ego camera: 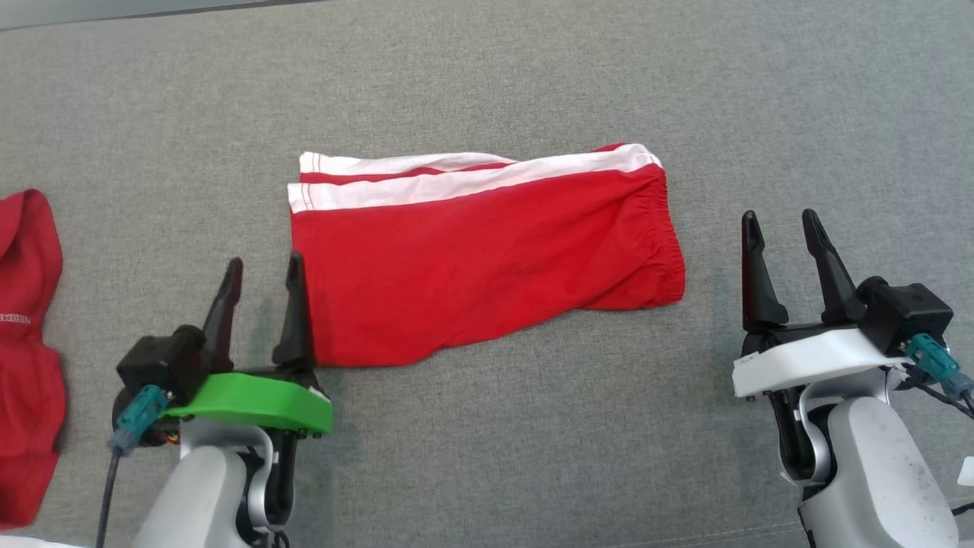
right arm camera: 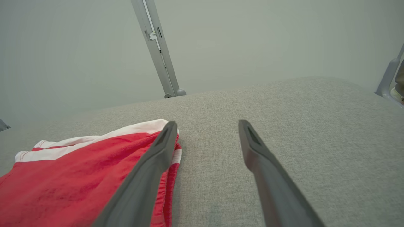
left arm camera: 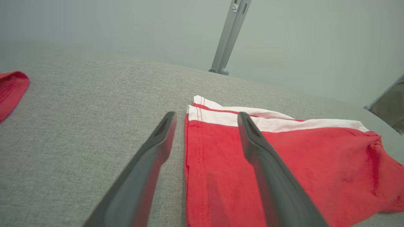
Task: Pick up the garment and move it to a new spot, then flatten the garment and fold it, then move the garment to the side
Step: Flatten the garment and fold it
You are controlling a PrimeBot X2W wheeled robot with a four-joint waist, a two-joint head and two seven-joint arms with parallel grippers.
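Closest in, the left gripper [ego camera: 265, 260] has its fingers spread with nothing between them, the inner finger right at the hem edge of the red shorts [ego camera: 487, 251]. The right gripper [ego camera: 780, 215] is spread and empty too, near the elastic waistband. The shorts lie folded flat on the grey fabric surface [ego camera: 533, 426], white stripes along the far edge. A second red garment [ego camera: 27, 342] sits well apart, far left

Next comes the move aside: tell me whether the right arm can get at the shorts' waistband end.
Probably yes. The right gripper stands open beside the waistband of the red shorts, and only grey surface lies between them.
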